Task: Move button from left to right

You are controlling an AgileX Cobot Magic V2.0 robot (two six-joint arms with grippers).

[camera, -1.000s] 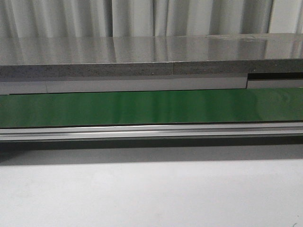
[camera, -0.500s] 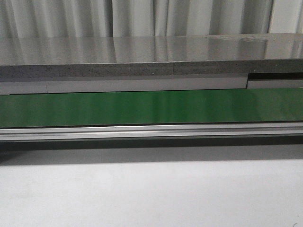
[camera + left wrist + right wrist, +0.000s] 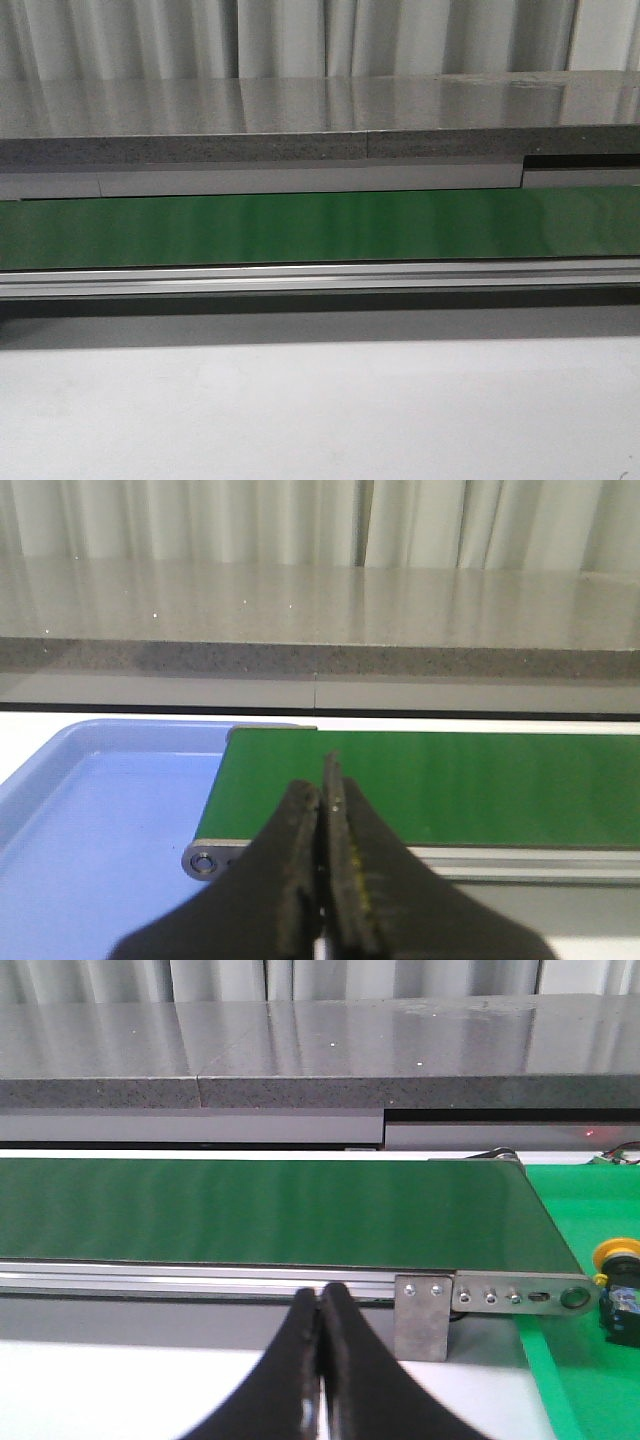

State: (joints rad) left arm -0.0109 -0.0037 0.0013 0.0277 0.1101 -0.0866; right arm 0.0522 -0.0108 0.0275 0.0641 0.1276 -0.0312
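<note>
The button (image 3: 620, 1298), a small dark block with a yellow round cap, lies on a green mat (image 3: 590, 1380) just past the right end of the green conveyor belt (image 3: 270, 1210). My right gripper (image 3: 321, 1298) hangs shut and empty well to the button's left, in front of the belt's aluminium rail. In the left wrist view my left gripper (image 3: 322, 780) is shut with nothing in it, poised over the belt's left end (image 3: 400, 780). The front view shows the belt (image 3: 320, 228) bare, with neither gripper nor button in it.
A pale blue tray (image 3: 90, 820) lies beside the belt's left end roller (image 3: 205, 861). A metal bracket (image 3: 424, 1316) and end plate (image 3: 525, 1294) close the belt's right end. A grey stone counter (image 3: 300, 120) runs behind, and white tabletop (image 3: 320, 420) lies in front.
</note>
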